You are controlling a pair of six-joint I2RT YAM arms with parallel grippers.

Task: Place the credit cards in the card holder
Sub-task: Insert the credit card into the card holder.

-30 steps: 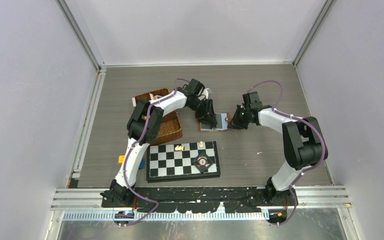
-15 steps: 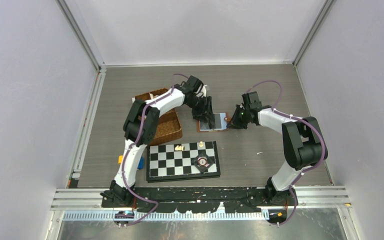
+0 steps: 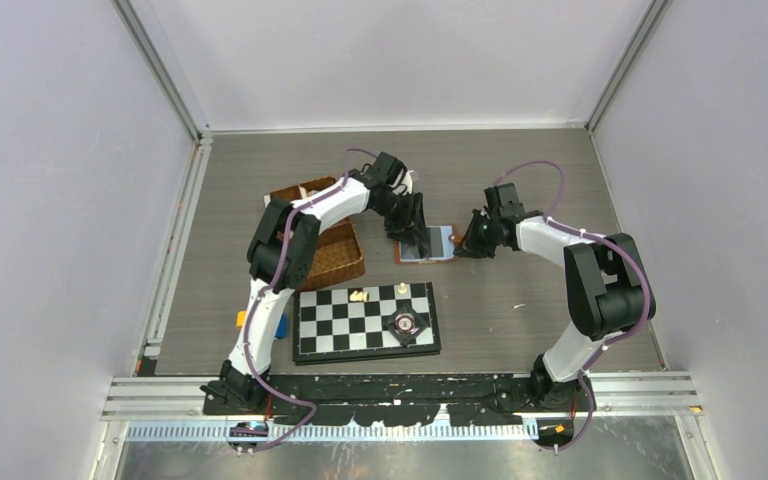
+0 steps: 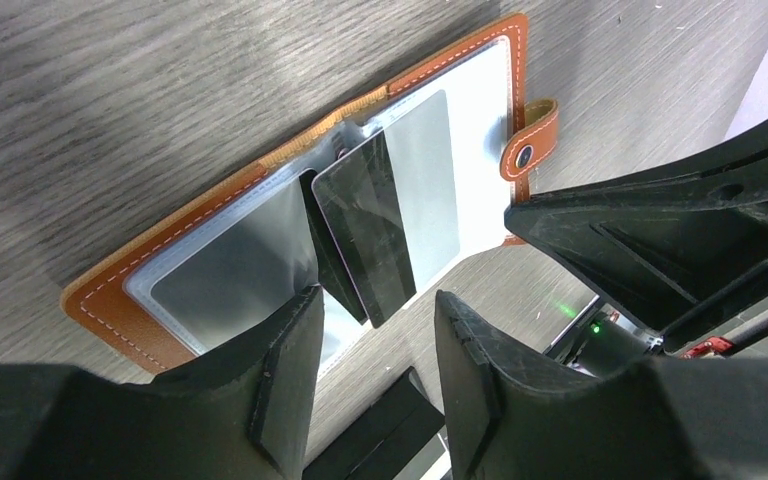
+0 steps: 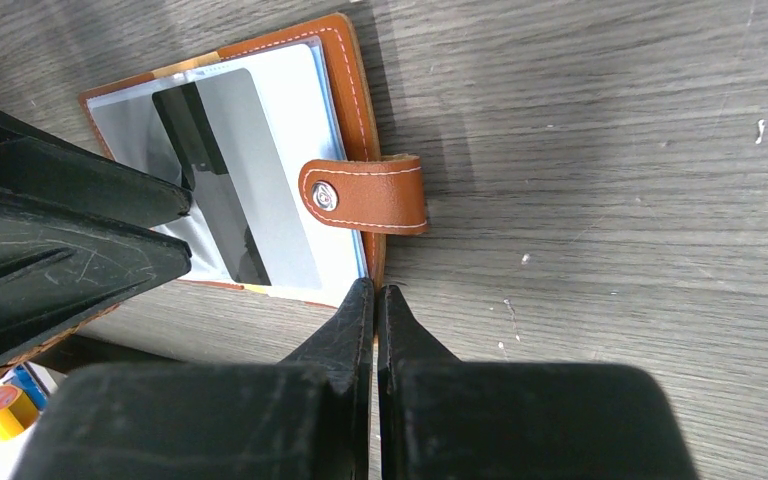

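From above, we see the left claw [image 3: 420,238] and right claw [image 3: 465,246] flanking the open holder [image 3: 444,243]. Left wrist: jaws apart, a card [image 4: 370,235] just ahead between them, half-sleeved. Right wrist: jaws together, tips on the holder's near edge; we judge they pin it.

Grey wood-grain table [image 3: 520,180], open card holder [image 3: 442,243], wicker basket [image 3: 342,258], chessboard [image 3: 365,320]

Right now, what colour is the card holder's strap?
The strap is tan-brown with pale stitching; right wrist view shows it best.
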